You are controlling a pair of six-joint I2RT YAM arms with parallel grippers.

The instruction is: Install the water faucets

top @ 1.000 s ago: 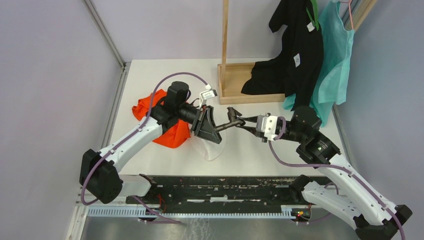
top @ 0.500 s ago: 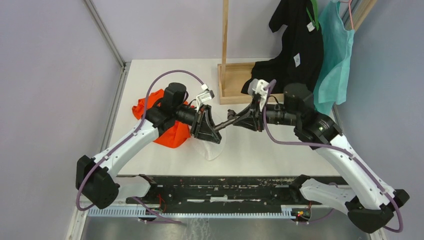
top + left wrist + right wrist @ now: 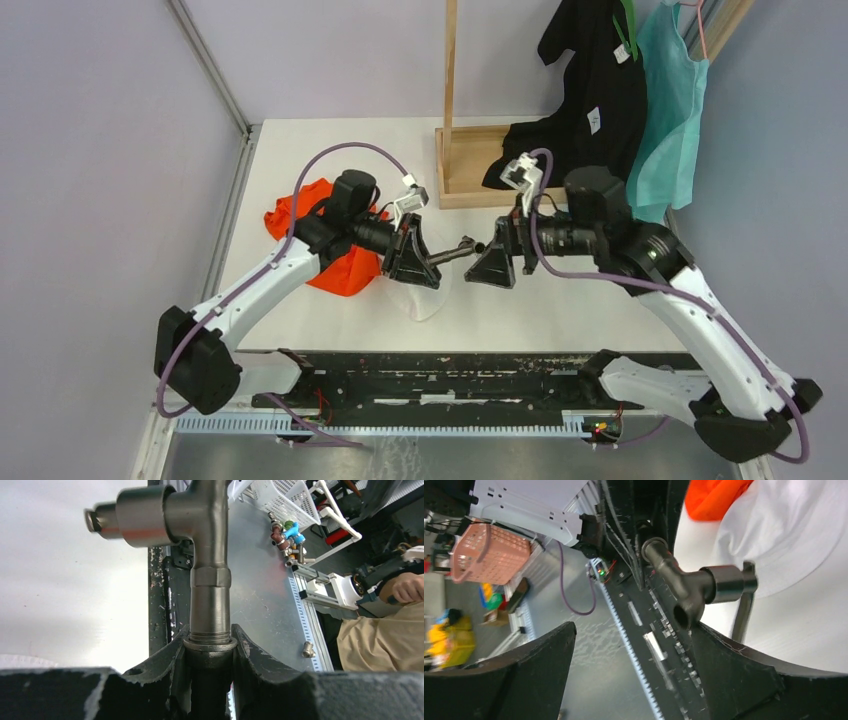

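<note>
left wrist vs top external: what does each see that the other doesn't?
Left wrist only: threads on the faucet where it enters the grip, a white basket and a person's hand beyond the table. Top external only: the right gripper open, facing the faucet; the orange cloth; the wooden stand. Both: the left gripper clamped on the faucet.

Centre: faucet (image 3: 461,246) bars the gap, clamped at one end in the left gripper (image 3: 432,260). The right gripper (image 3: 488,266) stands at its free end, jaws wide apart.
12 o'clock: wooden stand (image 3: 478,175), base and post, near; blocks.
1–2 o'clock: black garment (image 3: 590,100) and teal garment (image 3: 665,130) hang over the far right.
9 o'clock: orange cloth (image 3: 335,270), heaped under the left arm.
7 o'clock: white sheet (image 3: 425,298), flat.
5 o'clock: bare table (image 3: 560,310), passable to the rail (image 3: 430,375).
11 o'clock: bare table, passable.
</note>
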